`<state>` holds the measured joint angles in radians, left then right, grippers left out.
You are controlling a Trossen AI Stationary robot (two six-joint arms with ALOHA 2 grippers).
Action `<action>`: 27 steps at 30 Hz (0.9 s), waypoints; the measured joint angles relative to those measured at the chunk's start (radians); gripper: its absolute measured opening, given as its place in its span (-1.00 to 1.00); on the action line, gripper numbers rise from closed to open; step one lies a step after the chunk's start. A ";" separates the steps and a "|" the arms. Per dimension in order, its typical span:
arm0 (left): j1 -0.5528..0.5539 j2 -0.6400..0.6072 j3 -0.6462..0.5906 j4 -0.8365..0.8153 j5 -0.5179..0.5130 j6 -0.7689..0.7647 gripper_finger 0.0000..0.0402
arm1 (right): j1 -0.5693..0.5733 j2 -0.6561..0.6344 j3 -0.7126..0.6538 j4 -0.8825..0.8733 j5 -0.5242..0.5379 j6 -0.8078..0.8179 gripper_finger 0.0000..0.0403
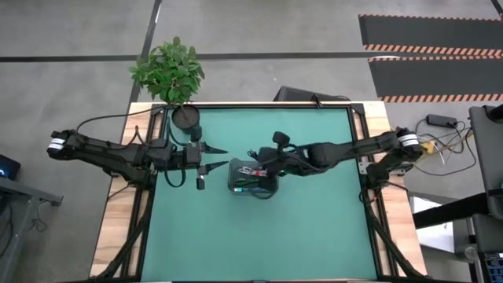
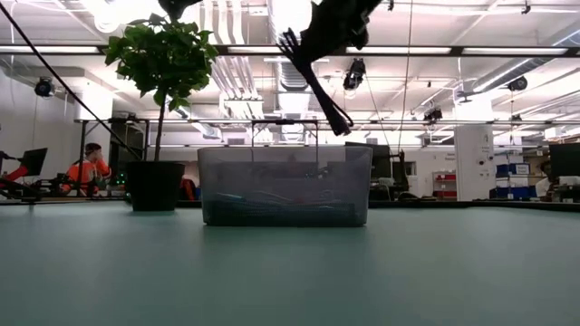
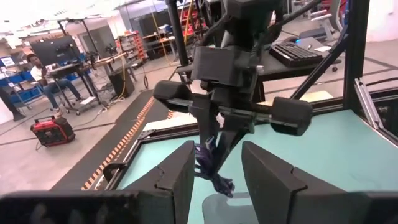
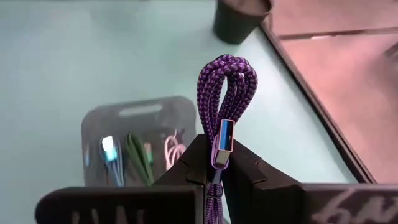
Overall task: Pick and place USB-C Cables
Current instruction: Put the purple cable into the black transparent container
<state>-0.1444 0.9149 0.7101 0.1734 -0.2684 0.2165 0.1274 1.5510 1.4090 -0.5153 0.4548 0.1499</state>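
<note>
My right gripper (image 4: pixel 217 152) is shut on the purple-blue cable bundle (image 4: pixel 227 81) and hovers over a clear plastic bin (image 1: pixel 253 185) at the table's middle. From the left wrist view the same bundle (image 3: pixel 211 167) hangs under my right gripper's fingers. On the bin's floor (image 4: pixel 140 146) lie a teal cable (image 4: pixel 110 152), a green one (image 4: pixel 138 163) and a white-and-red one (image 4: pixel 173 149). My left gripper (image 1: pixel 224 157) is open, level, just left of the bin, pointing at it. In the low view the right gripper (image 2: pixel 317 77) hangs above the bin (image 2: pixel 285 186). My right gripper pinches the purple-blue bundle between its two fingers, near the blue-tongued connector (image 4: pixel 224 138). The looped end (image 4: pixel 227 71) sticks out past the fingertips. The fingers slant down from the table's right. The bundle is lifted clear, above the bin.
A potted plant (image 1: pixel 186 116) stands at the far edge, left of centre, close to my left arm; it is also in the low view (image 2: pixel 154 186). Green table mat (image 1: pixel 314 228) lies bare on the near side. People sit in the room beyond (image 3: pixel 40 71).
</note>
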 joint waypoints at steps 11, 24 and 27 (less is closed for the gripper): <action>0.000 -0.005 -0.016 -0.003 0.001 -0.004 -0.41 | -0.011 0.171 0.244 -0.258 -0.099 -0.042 -0.91; 0.000 -0.016 -0.050 0.064 0.002 -0.028 -0.41 | -0.010 0.187 0.238 -0.250 -0.115 -0.011 -0.91; 0.000 -0.031 -0.050 0.072 0.002 -0.015 -0.41 | -0.010 0.187 0.238 -0.264 -0.116 0.009 -0.91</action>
<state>-0.1444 0.8841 0.6601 0.2454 -0.2665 0.2019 0.1169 1.7378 1.6471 -0.7793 0.3390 0.1593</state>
